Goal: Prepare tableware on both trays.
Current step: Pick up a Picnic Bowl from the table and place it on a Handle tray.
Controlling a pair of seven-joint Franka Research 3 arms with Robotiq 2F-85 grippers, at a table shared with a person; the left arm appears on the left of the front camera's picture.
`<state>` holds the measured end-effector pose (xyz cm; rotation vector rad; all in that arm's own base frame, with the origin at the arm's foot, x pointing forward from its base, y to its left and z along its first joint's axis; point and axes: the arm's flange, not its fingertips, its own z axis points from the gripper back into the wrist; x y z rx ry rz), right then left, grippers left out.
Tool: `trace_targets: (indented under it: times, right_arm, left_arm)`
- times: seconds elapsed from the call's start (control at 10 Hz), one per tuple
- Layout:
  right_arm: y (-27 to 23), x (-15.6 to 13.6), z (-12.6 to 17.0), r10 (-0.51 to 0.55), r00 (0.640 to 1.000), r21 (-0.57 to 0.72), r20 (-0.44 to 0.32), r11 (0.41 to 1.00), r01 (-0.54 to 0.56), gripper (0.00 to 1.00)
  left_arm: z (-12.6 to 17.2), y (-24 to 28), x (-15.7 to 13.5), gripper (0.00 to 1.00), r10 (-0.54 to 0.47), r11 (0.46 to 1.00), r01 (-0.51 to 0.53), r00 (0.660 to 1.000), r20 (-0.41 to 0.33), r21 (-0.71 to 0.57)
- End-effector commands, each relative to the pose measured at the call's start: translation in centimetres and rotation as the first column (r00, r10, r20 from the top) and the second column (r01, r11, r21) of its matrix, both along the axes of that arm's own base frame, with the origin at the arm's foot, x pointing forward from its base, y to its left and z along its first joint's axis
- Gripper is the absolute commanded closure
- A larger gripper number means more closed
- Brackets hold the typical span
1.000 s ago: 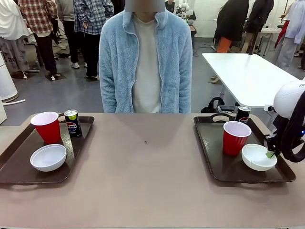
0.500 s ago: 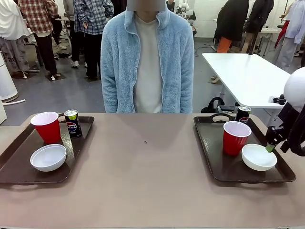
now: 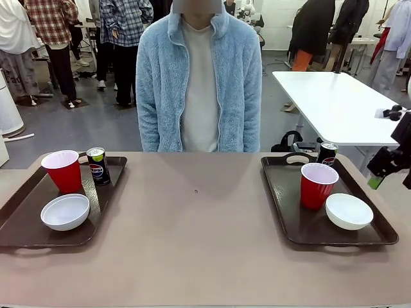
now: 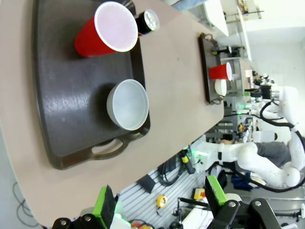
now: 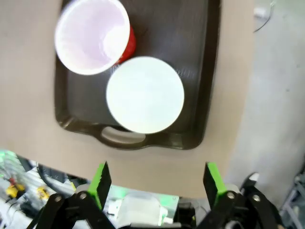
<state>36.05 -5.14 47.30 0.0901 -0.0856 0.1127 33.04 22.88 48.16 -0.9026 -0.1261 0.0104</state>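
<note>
The left tray point(image 3: 106, 192) carries a red cup point(image 3: 64, 170), a dark soda can point(image 3: 97, 165) and a white bowl point(image 3: 65, 212). On the right tray point(image 3: 282, 192) stand a red cup point(image 3: 318, 185), a can point(image 3: 327, 153) and a bowl point(image 3: 349, 211). My right gripper point(image 3: 390, 178) hangs open above and to the right of that bowl, touching nothing. From the right wrist, the gripper point(image 5: 156, 180) looks down on the bowl point(image 5: 145, 94), cup point(image 5: 93, 36) and tray point(image 5: 193, 57). My left gripper point(image 4: 159, 200) is open and empty, raised off to the side of the left tray point(image 4: 57, 95), its bowl point(image 4: 127, 105), cup point(image 4: 107, 28) and can point(image 4: 147, 20).
A person in a light blue fleece jacket point(image 3: 196, 83) stands at the far side of the table, arms down. Bare beige tabletop point(image 3: 196, 224) lies between the two trays. A white table point(image 3: 327, 102) stands behind on the right.
My right gripper has opened, left the bowl on the right tray, and risen up and away to the right. The left side has not changed.
</note>
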Motion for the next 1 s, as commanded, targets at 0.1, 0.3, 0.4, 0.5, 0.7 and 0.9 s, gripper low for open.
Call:
trace_targets:
  times: [0.1, 0.3, 0.4, 0.5, 0.7, 0.9]
  right_arm:
    - [0.7, -0.7, 2.9, -0.057, 0.998, -0.037, 0.022, 0.998, 0.058, 0.00]
    - [0.1, -0.5, 1.5, -0.008, 1.000, 0.001, 0.009, 1.000, 0.008, 0.00]
    - [0.1, -0.5, 1.5, -0.008, 1.000, 0.001, 0.009, 1.000, 0.008, 0.00]
    - [0.1, -0.5, 1.5, -0.008, 1.000, 0.001, 0.009, 1.000, 0.008, 0.00]
    - [0.1, -0.5, 1.5, -0.008, 1.000, 0.001, 0.009, 1.000, 0.008, 0.00]
    - [0.1, -0.5, 1.5, -0.008, 1.000, 0.001, 0.009, 1.000, 0.008, 0.00]
  left_arm:
    - [0.2, -0.1, 0.0, 0.00, 0.019, 1.000, -0.019, 1.000, -0.005, 0.000]
    - [0.2, -0.1, 0.0, 0.00, 0.019, 1.000, -0.019, 1.000, -0.005, 0.000]
    - [0.2, -0.1, 0.0, 0.00, 0.019, 1.000, -0.019, 1.000, -0.005, 0.000]
    - [0.2, -0.1, 0.0, 0.00, 0.019, 1.000, -0.019, 1.000, -0.005, 0.000]
    - [0.2, -0.1, 0.0, 0.00, 0.019, 1.000, -0.019, 1.000, -0.005, 0.000]
    - [0.2, -0.1, 0.0, 0.00, 0.019, 1.000, -0.019, 1.000, -0.005, 0.000]
